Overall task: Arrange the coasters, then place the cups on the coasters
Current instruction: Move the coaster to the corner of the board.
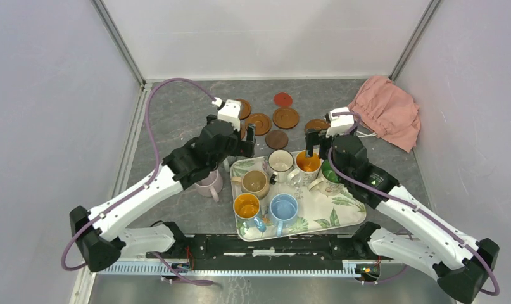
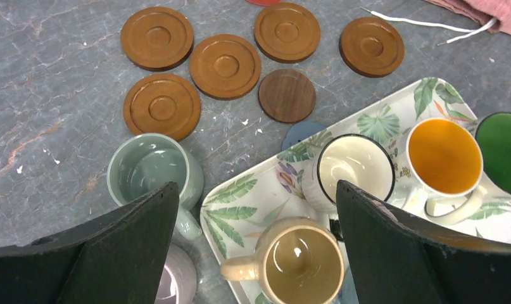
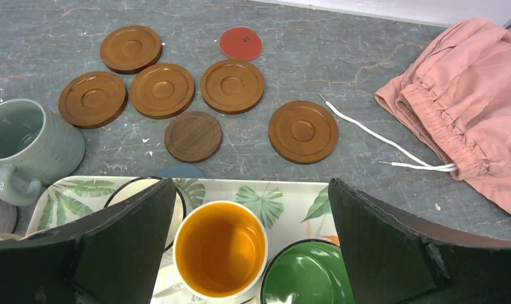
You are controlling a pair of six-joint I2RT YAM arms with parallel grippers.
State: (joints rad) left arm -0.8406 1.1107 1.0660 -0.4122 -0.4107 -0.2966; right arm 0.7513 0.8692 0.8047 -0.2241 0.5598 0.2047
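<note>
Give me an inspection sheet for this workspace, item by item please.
Surface: grey marbled table, small white specks.
Job's things: eight coasters loose behind the leaf-print tray, with the grey-blue coaster partly hidden by its edge. Six cups on the tray. Grey-green cup and pink cup on the table beside it. No cup on a coaster.
Clutter: pink cloth with white drawstring, far right.
Pincers: left pincer and right pincer both open, empty.
Cables: purple cable along each arm.
Surroundings: white walls, metal corner posts.
</note>
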